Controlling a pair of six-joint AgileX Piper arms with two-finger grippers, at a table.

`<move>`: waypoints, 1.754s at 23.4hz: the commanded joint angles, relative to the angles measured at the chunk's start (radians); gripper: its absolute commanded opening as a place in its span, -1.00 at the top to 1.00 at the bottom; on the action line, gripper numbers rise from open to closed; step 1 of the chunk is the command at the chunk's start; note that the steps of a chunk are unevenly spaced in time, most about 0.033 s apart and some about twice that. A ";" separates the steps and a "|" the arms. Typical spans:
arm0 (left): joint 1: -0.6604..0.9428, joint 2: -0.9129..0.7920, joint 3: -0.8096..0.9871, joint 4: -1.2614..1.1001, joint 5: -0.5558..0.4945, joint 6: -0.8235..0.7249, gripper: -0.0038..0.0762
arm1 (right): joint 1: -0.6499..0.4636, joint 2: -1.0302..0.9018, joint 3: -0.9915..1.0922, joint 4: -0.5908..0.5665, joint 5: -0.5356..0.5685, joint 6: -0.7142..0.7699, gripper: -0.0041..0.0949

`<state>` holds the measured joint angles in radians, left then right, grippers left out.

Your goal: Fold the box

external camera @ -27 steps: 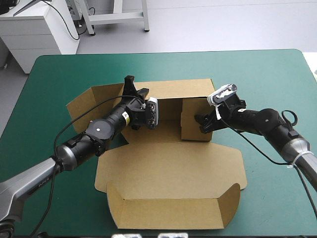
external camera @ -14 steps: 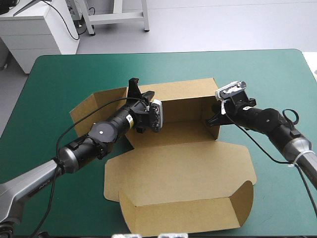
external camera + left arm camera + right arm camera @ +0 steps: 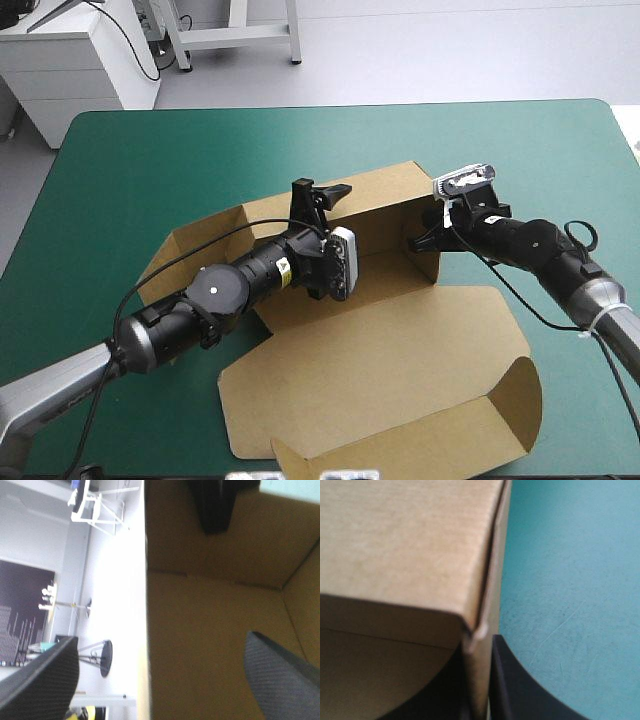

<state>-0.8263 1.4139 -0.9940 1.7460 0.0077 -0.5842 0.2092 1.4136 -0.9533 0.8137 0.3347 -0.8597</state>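
The brown box (image 3: pixel 400 340) lies in the middle of the teal-green table (image 3: pixel 120 170), its back wall (image 3: pixel 385 190) and right wall raised and its lid flat toward the front. My left gripper (image 3: pixel 320 190) stands open astride the back wall's top edge. In the left wrist view, one finger (image 3: pixel 45 680) is outside the wall and the other (image 3: pixel 280 675) is inside the box (image 3: pixel 215 615). My right gripper (image 3: pixel 425 240) is shut on the right wall at the box's far right corner. In the right wrist view, the board (image 3: pixel 405 540) runs down between the fingers of my right gripper (image 3: pixel 480 700).
The box's left flap (image 3: pixel 190 250) stands raised under my left arm. The lid's front flap (image 3: pixel 420 445) stands up near the table's front edge. Bare teal-green cover (image 3: pixel 570 580) shows just outside the right wall and along the table's far side.
My left gripper has opened and slid right along the back wall. My right gripper has shut on the right wall. The box has turned, its lid swinging right and toward the front edge.
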 commanded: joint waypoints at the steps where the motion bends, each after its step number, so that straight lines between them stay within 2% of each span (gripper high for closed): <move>1: -0.088 -0.095 -0.028 0.001 0.022 -0.018 -0.73 | 0.003 -0.033 -0.027 0.031 0.005 0.018 0.95; 3: -0.160 -0.142 -0.028 0.001 0.032 -0.018 -0.67 | 0.003 -0.033 -0.027 0.031 0.005 0.023 0.95; 4: -0.186 -0.172 -0.028 0.001 0.047 -0.018 -0.51 | 0.003 -0.033 -0.027 0.031 0.009 0.023 0.95; 5: -0.197 -0.192 -0.028 -0.006 0.062 -0.018 -0.22 | 0.003 -0.033 -0.027 0.031 0.009 0.023 0.95; 7: -0.197 -0.230 -0.028 -0.009 0.073 -0.040 0.59 | 0.003 -0.033 -0.027 0.031 0.009 0.023 0.95; 8: -0.197 -0.244 -0.028 -0.009 0.089 -0.049 0.91 | 0.003 -0.033 -0.027 0.031 0.009 0.023 0.95; 9: -0.197 -0.256 -0.030 -0.026 0.112 -0.068 0.84 | 0.003 -0.033 -0.027 0.031 0.009 0.023 0.95; 16: -0.193 -0.265 -0.129 -0.312 0.325 -0.068 0.85 | 0.003 -0.033 -0.027 0.031 0.013 0.023 0.95; 18: -0.193 -0.265 -0.177 -0.446 0.369 0.046 0.85 | 0.003 -0.033 -0.027 0.031 0.013 0.023 0.95; 21: -0.193 -0.265 -0.289 -0.780 0.500 0.356 0.85 | 0.003 -0.033 -0.027 0.031 0.013 0.023 0.95; 23: -0.193 -0.258 -0.388 -0.982 0.685 0.593 0.85 | 0.003 -0.033 -0.027 0.031 0.013 0.023 0.95; 24: -0.193 -0.249 -0.455 -1.067 0.849 0.699 0.85 | 0.003 -0.033 -0.027 0.031 0.013 0.023 0.95; 25: -0.191 -0.238 -0.541 -1.120 1.015 0.738 0.85 | 0.003 -0.033 -0.027 0.031 0.013 0.023 0.95; 27: -0.166 -0.237 -0.627 -1.144 1.135 0.738 0.85 | 0.003 -0.033 -0.027 0.031 0.013 0.019 0.95; 32: -0.041 -0.265 -0.793 -1.198 1.273 0.674 0.85 | 0.003 -0.033 -0.027 0.028 0.018 0.019 0.95; 35: 0.073 -0.297 -0.806 -1.422 1.278 0.665 0.85 | 0.003 -0.033 -0.027 0.029 0.018 0.019 0.95; 38: 0.171 -0.270 -0.770 -1.444 1.278 0.665 0.85 | 0.003 -0.034 -0.027 0.017 0.018 0.017 0.95; 41: 0.344 -0.195 -0.711 -1.520 1.246 0.723 0.85 | 0.003 -0.034 -0.028 0.010 0.022 0.017 0.95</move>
<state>-0.5660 1.1884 -1.7119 0.2793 1.2377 0.1066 0.2092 1.4136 -0.9533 0.8016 0.3408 -0.8552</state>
